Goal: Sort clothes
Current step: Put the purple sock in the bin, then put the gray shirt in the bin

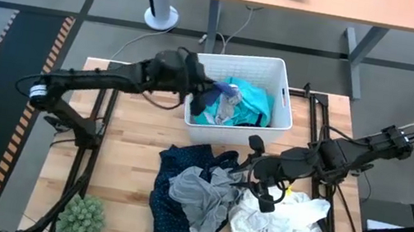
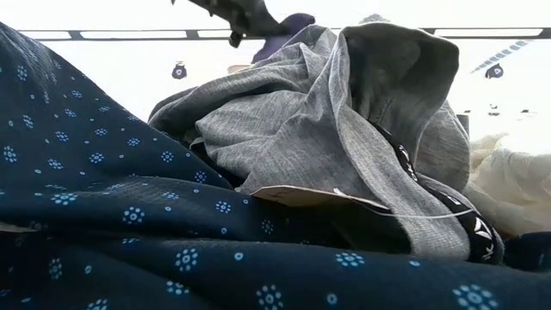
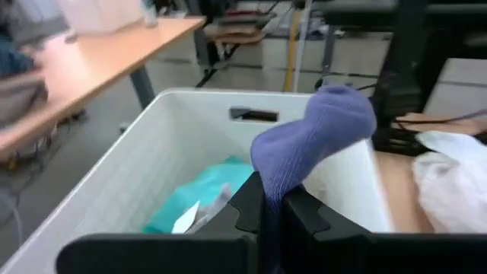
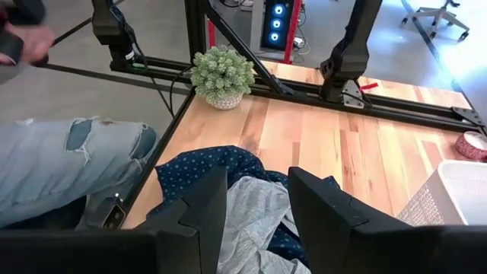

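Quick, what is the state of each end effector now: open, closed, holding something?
Left end effector: closed on a purple sock, over the white bin.
Right end effector: open, holding nothing, above the grey garment.

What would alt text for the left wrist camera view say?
The left gripper is shut on a purple-blue sock above the white bin, where a teal garment lies.

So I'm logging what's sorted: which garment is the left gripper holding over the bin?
The blue-purple sock, pinched in the left gripper above the white bin. The teal garment already lies inside; the grey one sits on the table.
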{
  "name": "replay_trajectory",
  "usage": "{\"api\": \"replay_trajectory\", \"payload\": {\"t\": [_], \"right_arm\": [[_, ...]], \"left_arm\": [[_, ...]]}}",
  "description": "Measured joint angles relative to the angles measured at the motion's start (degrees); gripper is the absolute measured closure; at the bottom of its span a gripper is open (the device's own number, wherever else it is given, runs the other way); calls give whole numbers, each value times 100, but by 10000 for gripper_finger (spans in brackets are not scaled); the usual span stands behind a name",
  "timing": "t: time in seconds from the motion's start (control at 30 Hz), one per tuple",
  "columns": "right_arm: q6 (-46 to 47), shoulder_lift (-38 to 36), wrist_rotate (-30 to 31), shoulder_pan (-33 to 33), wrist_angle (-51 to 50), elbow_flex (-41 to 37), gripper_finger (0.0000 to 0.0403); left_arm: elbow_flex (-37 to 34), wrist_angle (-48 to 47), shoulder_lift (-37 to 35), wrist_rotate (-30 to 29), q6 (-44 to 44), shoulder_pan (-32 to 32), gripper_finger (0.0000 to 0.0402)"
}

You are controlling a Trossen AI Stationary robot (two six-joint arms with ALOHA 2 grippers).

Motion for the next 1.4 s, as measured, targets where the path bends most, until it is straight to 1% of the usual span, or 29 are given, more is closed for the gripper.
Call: {"api": "replay_trajectory", "payload": {"t": [0.07, 0.17, 0.33, 0.5, 0.63, 0.77, 0.83, 0.93, 1.03, 1.13, 1.2, 1.33, 1.4], "right_arm": [[-1, 0, 0, 0, -30, 0, 279], [-19, 0, -1, 0, -113, 0, 283], [-334, 7, -2, 0, -111, 0, 301], [-177, 85, -17, 0, -68, 2, 328], [98, 184, -44, 0, -135, 7, 349], [114, 314, -66, 0, -168, 7, 356], [230, 396, -68, 0, -163, 7, 350], [405, 549, -156, 0, -167, 7, 324], [540, 787, -185, 24, -158, 7, 282], [713, 1114, -189, 42, -154, 7, 234], [803, 1317, -184, 50, -174, 4, 203], [1020, 1647, -123, 41, -172, 0, 148], [1046, 1769, 17, 37, -166, -2, 124]], "left_arm": [[52, 30, 202, 2, -226, 127, 383], [161, 0, 417, -1, -316, 179, 354], [183, -59, 557, 26, -182, 133, 285], [181, -32, 390, 23, -176, 97, 213], [180, -19, 148, 21, -128, 13, 166], [180, -218, 16, 25, -112, -26, 136], [178, -496, -49, 9, -112, -24, 128], [174, -777, -160, 19, -10, -22, 129], [80, -777, -359, 221, 182, -87, 150], [-110, -475, -643, 340, 282, -182, 185], [-347, -96, -870, 400, 281, -237, 214], [-1034, 631, -1451, 507, 118, -286, 271], [-1422, 954, -1744, 509, -24, -291, 297]]}}
